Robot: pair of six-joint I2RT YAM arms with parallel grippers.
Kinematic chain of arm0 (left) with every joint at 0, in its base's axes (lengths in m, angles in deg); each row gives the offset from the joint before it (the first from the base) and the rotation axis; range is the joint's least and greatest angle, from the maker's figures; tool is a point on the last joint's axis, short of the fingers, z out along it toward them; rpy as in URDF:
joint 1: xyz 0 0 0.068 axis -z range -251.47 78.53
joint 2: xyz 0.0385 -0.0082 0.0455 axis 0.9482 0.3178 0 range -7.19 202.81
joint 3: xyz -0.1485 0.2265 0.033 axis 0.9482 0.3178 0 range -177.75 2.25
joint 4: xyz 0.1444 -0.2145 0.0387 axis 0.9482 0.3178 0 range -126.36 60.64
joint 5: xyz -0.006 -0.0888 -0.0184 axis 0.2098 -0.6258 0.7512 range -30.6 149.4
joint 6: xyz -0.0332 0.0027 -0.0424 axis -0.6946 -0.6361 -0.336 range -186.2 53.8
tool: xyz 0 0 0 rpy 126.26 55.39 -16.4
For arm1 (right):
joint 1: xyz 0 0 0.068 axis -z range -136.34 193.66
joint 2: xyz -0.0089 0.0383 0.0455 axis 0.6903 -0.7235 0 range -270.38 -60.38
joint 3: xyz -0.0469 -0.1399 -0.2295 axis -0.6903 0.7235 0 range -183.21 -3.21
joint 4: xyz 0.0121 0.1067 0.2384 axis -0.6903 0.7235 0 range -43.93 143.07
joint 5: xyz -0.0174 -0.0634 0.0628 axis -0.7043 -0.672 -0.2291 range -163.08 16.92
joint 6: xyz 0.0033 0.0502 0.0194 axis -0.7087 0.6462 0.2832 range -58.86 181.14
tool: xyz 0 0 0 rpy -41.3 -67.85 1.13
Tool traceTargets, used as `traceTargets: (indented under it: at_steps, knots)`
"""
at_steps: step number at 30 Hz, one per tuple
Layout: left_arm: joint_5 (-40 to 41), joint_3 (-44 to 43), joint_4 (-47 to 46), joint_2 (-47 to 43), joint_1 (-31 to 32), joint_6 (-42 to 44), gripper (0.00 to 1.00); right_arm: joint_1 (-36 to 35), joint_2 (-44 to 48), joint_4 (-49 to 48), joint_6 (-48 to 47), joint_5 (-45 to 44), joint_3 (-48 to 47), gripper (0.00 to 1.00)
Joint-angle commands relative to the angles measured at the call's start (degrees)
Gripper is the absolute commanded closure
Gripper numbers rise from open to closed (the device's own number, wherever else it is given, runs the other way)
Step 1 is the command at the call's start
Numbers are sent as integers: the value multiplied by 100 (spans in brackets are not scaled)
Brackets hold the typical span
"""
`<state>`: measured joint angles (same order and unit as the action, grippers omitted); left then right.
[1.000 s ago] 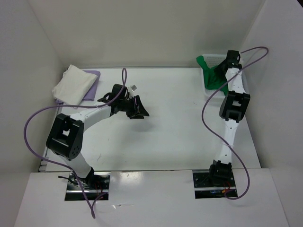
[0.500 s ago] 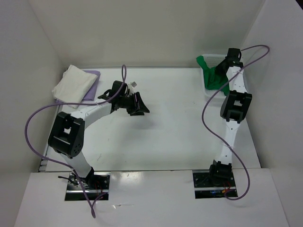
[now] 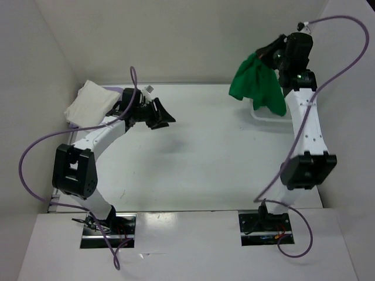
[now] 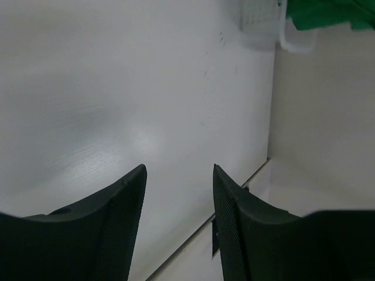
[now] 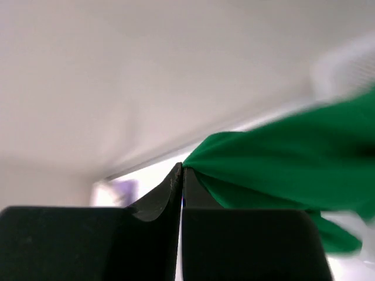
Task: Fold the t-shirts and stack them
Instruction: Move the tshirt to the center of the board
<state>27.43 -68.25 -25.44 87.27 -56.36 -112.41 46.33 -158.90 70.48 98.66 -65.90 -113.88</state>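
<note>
Right gripper (image 5: 181, 172) is pinching shut on the green t-shirt (image 3: 256, 85), with the arm reaching high at the far right and its forearm standing steep. The shirt is hanging bunched above the tabletop (image 3: 211, 152), its lower edge dangling over the white basket (image 3: 262, 116), whose inside is hiding behind the cloth. Left gripper (image 3: 163, 114) is hovering released and holding nothing, arm bending toward the far left. Cream t-shirt (image 3: 91, 102) is lying folded on the lavender t-shirt (image 3: 112, 90) in the far-left corner.

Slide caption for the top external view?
Right gripper holds the green t-shirt hanging above the white basket; left gripper open near the folded cream t-shirt.
</note>
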Motion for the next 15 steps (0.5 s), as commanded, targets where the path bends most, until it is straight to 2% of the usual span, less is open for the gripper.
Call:
traceTargets:
  at_steps: [1,6,8,10,12,13,15]
  knots:
    - [-108,-289,-195,-445,-377,-317,43,-864,1247,-885,-157,729,-550,100]
    - [-108,245,-283,-823,-1290,-800,43,-1918,1450,-1533,473,1908,-1105,100]
    - [-161,483,-353,-1059,-1815,-1002,43,-2078,1450,-1815,773,2504,-1184,100]
    - [-161,712,-353,-1209,-2151,-1056,42,-2183,1397,-2141,986,2692,-1124,100]
    - [-161,791,-301,-1429,-2555,-1056,42,-2184,1458,-2299,1134,2692,-513,100]
    - [-109,792,-240,-1534,-2679,-1056,42,-1914,1458,-2717,1422,2831,-160,100]
    - [-108,854,-239,-1535,-2935,-1056,42,-1719,1616,-3080,1705,2981,1105,100]
